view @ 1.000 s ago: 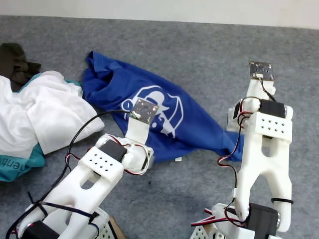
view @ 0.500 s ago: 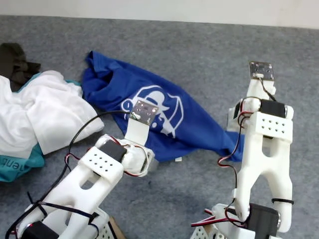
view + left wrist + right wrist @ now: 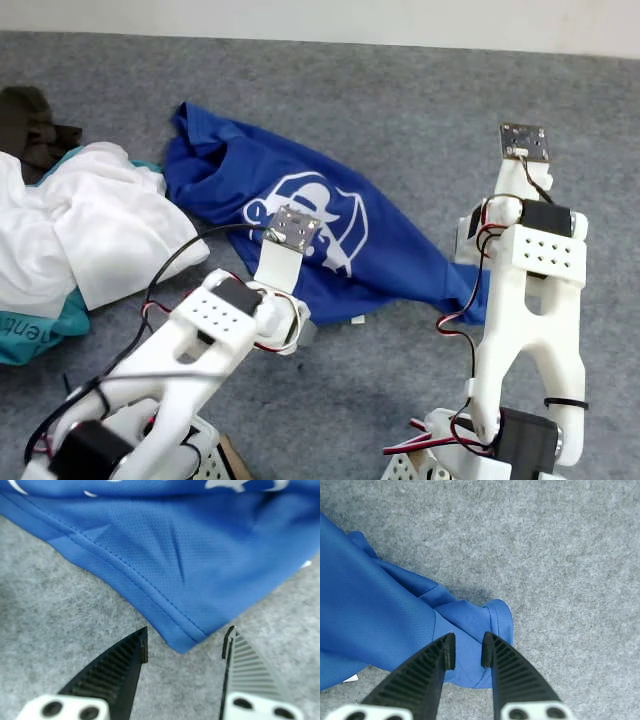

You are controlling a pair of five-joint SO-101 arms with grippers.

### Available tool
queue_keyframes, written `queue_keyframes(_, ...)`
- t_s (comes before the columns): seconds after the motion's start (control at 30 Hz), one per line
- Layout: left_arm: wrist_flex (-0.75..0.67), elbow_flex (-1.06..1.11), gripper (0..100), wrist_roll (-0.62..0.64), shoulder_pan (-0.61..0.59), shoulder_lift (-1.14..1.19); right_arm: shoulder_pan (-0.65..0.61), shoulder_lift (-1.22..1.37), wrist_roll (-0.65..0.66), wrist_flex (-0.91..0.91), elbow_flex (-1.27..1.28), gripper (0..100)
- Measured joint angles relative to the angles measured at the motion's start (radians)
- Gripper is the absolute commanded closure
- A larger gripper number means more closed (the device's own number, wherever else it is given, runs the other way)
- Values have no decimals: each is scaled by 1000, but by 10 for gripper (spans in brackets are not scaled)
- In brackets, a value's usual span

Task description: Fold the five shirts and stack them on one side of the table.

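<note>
Lying crumpled across the middle of the grey table (image 3: 420,100), the blue shirt (image 3: 395,255) shows its white print face up. The left gripper (image 3: 186,639) hangs spread wide over a hem corner on the shirt's near edge. The right gripper (image 3: 468,652) hovers above the sleeve end, fingers a narrow gap apart, pinching nothing. At the table's left side, 3 garments are heaped: a white shirt (image 3: 90,225), a teal shirt (image 3: 30,335) and a dark shirt (image 3: 25,120).

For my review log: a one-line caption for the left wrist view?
Open left claw flanks a hemmed corner of the blue shirt on the grey table.
</note>
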Motion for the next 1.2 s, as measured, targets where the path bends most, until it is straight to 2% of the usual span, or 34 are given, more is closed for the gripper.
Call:
queue_keyframes(0.3,-25,-46,760,-2,-2,143,0,0,0,0,0,893)
queue_keyframes(0.53,-104,-78,988,2,6,206,0,0,0,0,0,893)
queue_keyframes(0.87,-132,-114,993,3,3,215,0,0,0,-2,20,893)
queue_keyframes(0.97,-34,-129,993,3,2,120,0,0,0,-3,43,893)
queue_keyframes(1.2,351,-279,993,-2,-55,-261,0,0,0,-3,44,893)
